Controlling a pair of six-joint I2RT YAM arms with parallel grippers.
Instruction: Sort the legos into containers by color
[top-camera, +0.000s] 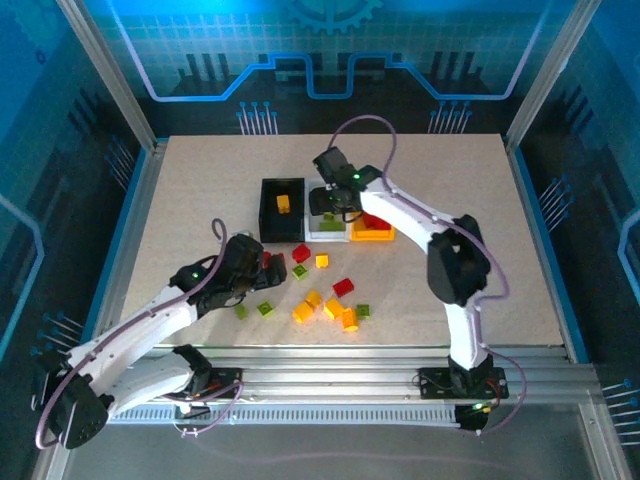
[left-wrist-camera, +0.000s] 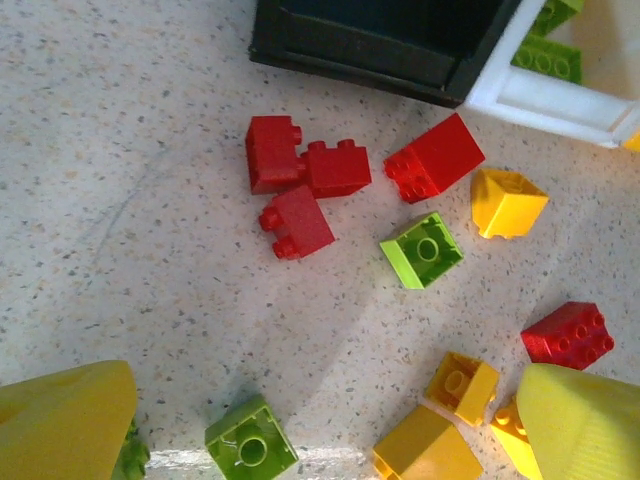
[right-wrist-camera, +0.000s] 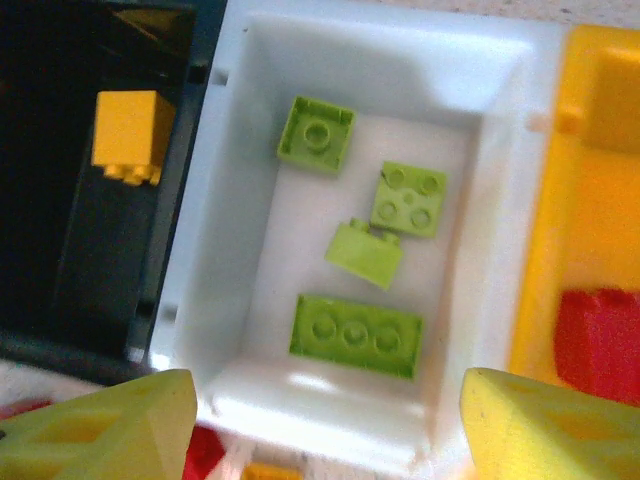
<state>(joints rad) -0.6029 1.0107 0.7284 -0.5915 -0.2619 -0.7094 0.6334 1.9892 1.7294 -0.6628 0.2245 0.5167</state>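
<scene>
The left jaws hang spread and empty over the loose legos (left-wrist-camera: 296, 222) on the surface (left-wrist-camera: 130, 200); of 5 red there, 3 sit bunched, so closing could pinch 2 or knock neighbours away; 2 green and 3 yellow-orange show whole, with others part hidden. The black bin (right-wrist-camera: 90, 260) holds 1 yellow-orange brick (right-wrist-camera: 125, 135); the white bin (right-wrist-camera: 330, 40) holds 4 green bricks (right-wrist-camera: 355, 335); the right jaws, spread and empty above it, could catch its rim and drag the joined row; the yellow bin (right-wrist-camera: 545, 280) shows 1 red brick (right-wrist-camera: 598, 345).
</scene>
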